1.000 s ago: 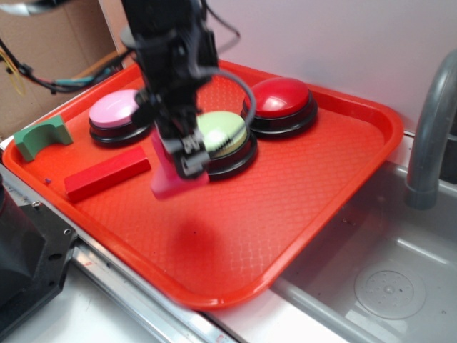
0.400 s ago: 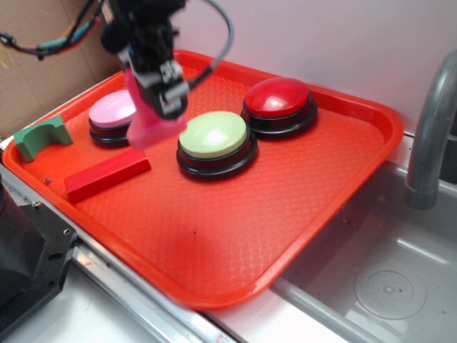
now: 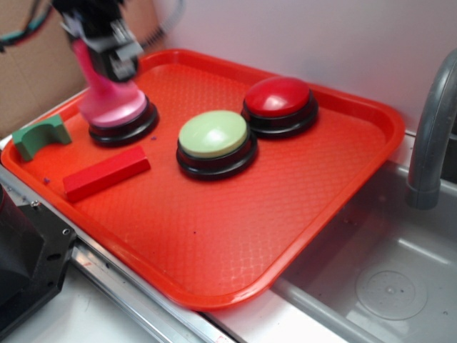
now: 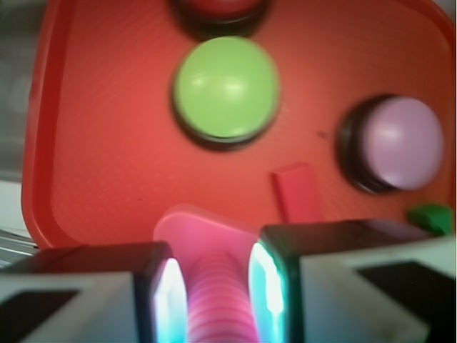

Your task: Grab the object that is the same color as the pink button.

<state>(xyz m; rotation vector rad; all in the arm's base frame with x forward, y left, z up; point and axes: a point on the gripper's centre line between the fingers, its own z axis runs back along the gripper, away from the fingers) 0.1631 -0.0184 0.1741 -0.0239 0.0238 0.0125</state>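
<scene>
Right, on my wrist feed the claw (image 4: 211,286) is clamped on the peg (image 4: 214,293): both fingers (image 4: 166,293) press the ribbed pink post from either side, and the flat base shows just past the fingertips. The peg is off the tray (image 3: 300,214), lifted in the air.

From the exterior camera I see the claw (image 3: 107,61) at the tray's far left corner, with the peg (image 3: 107,93) hanging high and off to the side of the pink button (image 3: 123,118). The peg's base overlaps the button's dome in that view, but the two do not touch.

The green button (image 3: 213,136) sits near the tray's middle, with the red button (image 3: 278,98) behind it to the right, the two close together. A red block (image 3: 106,174) lies flat on the tray in front of the pink button. A green arch (image 3: 41,136) rests at the tray's left edge. A grey faucet (image 3: 432,136) rises by the sink (image 3: 385,286) at right.
</scene>
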